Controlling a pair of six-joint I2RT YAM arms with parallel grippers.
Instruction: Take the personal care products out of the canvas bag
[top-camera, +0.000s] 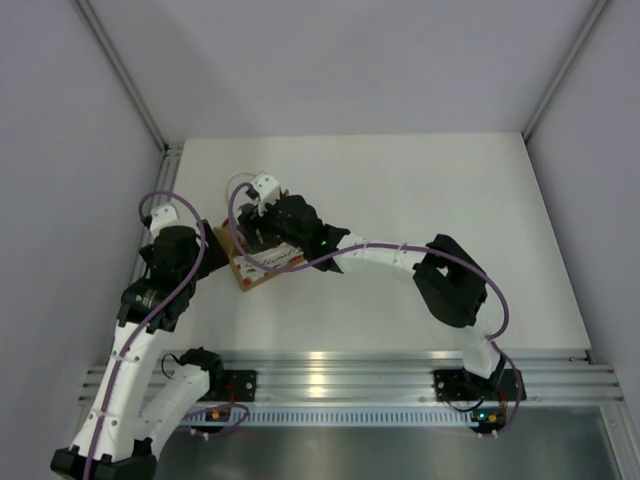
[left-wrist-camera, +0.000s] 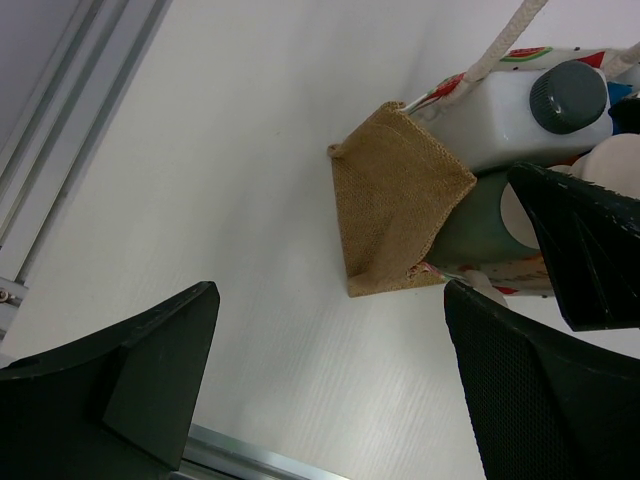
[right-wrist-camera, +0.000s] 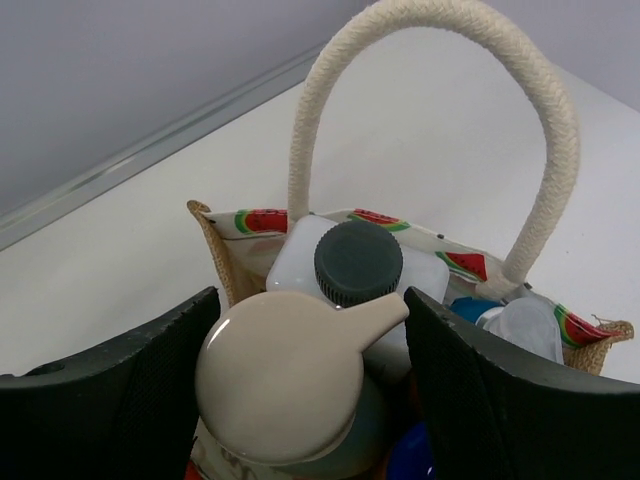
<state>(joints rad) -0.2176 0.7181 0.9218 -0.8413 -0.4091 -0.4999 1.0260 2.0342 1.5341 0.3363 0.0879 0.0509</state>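
Right wrist view looks down between the fingers of the right claw (right-wrist-camera: 310, 410), which stand wide apart over the open mouth of the canvas bag (right-wrist-camera: 215, 250). The grey-green bottle (right-wrist-camera: 372, 430) stands upright directly between them. Its beige nozzle top (right-wrist-camera: 280, 385) fills most of the gap, and the spout tip reaches toward the finger (right-wrist-camera: 510, 400) on the view's right. Whether the fingers press on the bottle cannot be told.

Just beyond the nozzle top, ahead of the claw, stands the white bottle (right-wrist-camera: 295, 255) with its grey cap (right-wrist-camera: 358, 262), close against the grey-green one. A blue top (right-wrist-camera: 468, 308) shows deeper in the bag, beside the same finger. One white rope handle (right-wrist-camera: 440, 25) arches upright beyond the bottles.

Left wrist view shows the left claw (left-wrist-camera: 330, 390) spread wide and holding nothing, above the white table (left-wrist-camera: 200, 150). The bag sits ahead of it, toward the finger on the view's right and apart from both fingers. A burlap corner faces this claw.
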